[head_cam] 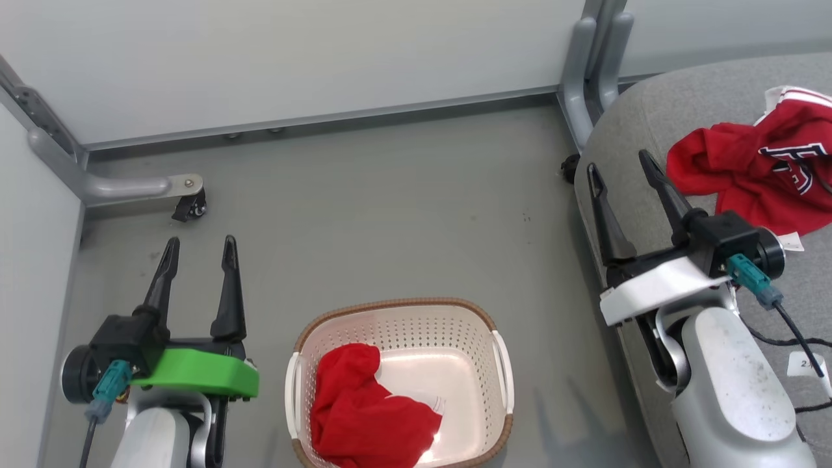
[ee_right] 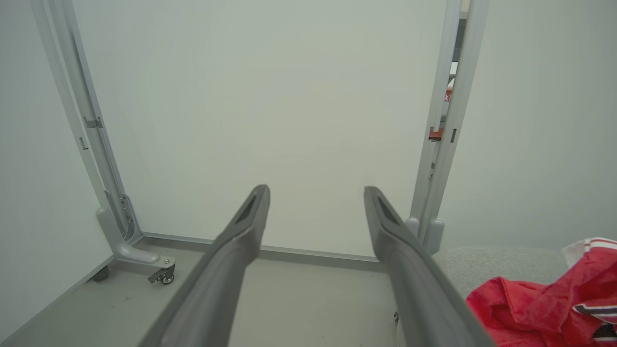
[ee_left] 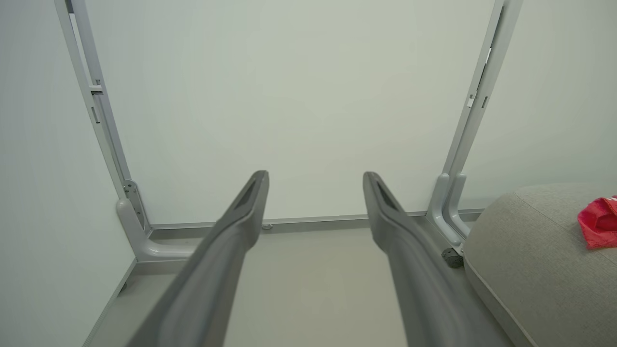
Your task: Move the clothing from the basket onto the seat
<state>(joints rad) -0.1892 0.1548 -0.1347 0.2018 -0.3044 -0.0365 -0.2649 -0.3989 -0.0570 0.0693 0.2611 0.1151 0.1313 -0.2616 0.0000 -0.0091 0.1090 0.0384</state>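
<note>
In the head view, the left gripper (head_cam: 200, 242) stands at the lower left above the grey floor (head_cam: 390, 208). Its two dark fingers are spread wide apart and they hold nothing. The cream perforated basket (head_cam: 396, 303) with the brown rim sits on the floor just to the right of it. One plain red garment (head_cam: 364, 403) lies crumpled inside, against the left wall of the basket. The right gripper (head_cam: 617, 162) is at the right, over the edge of the light-grey seat (head_cam: 650, 110), also spread wide and empty. The red logo garment (head_cam: 760, 169), with white stripes and a white tag, lies bunched on the seat, near the right gripper but apart from its fingers. A small caster wheel (head_cam: 192, 208) stands under the partition frame at the far left. In the left wrist view, the left gripper (ee_left: 315, 176) points toward the white partition wall (ee_left: 289, 96) with nothing between its fingers. The seat (ee_left: 530, 250) shows at the right with a small part of the red logo garment (ee_left: 600, 229) on it. In the right wrist view, the right gripper (ee_right: 315, 190) is wide apart and empty too. The red logo garment (ee_right: 544, 308) lies on the seat (ee_right: 491, 262) at the lower right, beside the right finger.
</note>
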